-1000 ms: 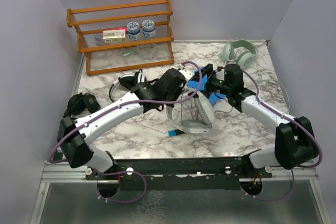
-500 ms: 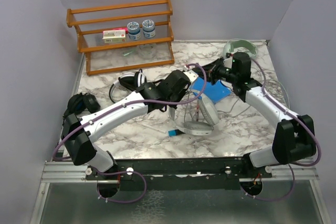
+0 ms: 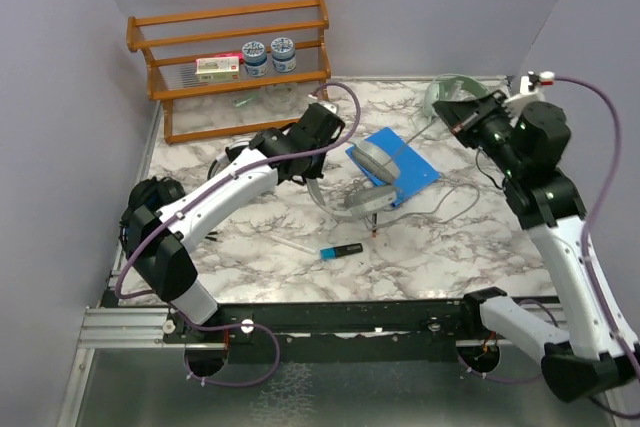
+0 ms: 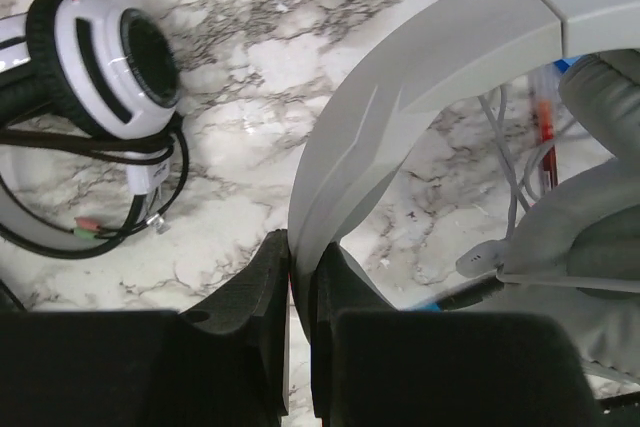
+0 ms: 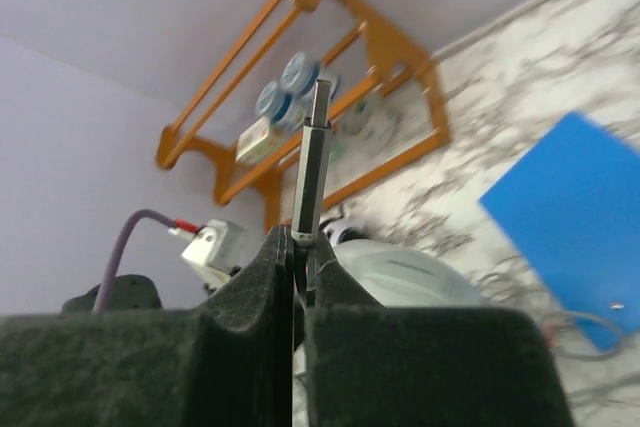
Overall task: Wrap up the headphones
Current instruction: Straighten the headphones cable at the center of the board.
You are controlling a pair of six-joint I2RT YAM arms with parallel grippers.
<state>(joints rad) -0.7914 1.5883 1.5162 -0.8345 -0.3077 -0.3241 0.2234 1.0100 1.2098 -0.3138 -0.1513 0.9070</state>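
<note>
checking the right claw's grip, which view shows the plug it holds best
Right wrist view: the plug stands close and sharp, pinched in the right claw. The top view shows only its thin cable leading to the pale grey headphones, the plug itself too small. The left wrist view misses it.

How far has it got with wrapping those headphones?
Early days. No cable looks wound yet: the pale grey-white headphones have their cable hanging loose. In hand: the left gripper clamps their headband and the right gripper pinches the cable's plug, raised above the table. Left: winding that cable, then the white-and-black pair and the black pair.
</note>
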